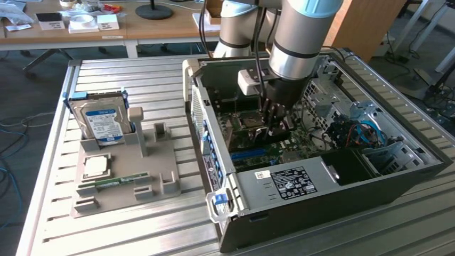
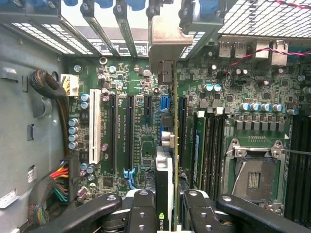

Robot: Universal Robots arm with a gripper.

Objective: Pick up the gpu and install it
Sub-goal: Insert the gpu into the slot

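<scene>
Inside the open computer case (image 1: 398, 178), my gripper (image 1: 274, 125) hangs low over the green motherboard (image 1: 249, 154). It is shut on the gpu (image 1: 276, 136). In the wrist view the gpu (image 2: 167, 165) is seen edge-on between the two black fingers (image 2: 143, 208) of my gripper (image 2: 167, 206). Its silver bracket (image 2: 165, 41) lies at the far end, against the case's rear slot openings. The card stands upright just above the long black expansion slots (image 2: 131, 126), beside the RAM sticks (image 2: 209, 145). Whether it is seated in a slot I cannot tell.
A grey fixture (image 1: 117, 194) on the slatted table at the exterior view's left holds the blue-labelled hard drive (image 1: 103, 122), a CPU (image 1: 96, 166) and a green RAM stick (image 1: 117, 181). The power supply (image 1: 291, 184), cable bundles (image 2: 48, 87) and CPU socket (image 2: 252, 177) crowd the case.
</scene>
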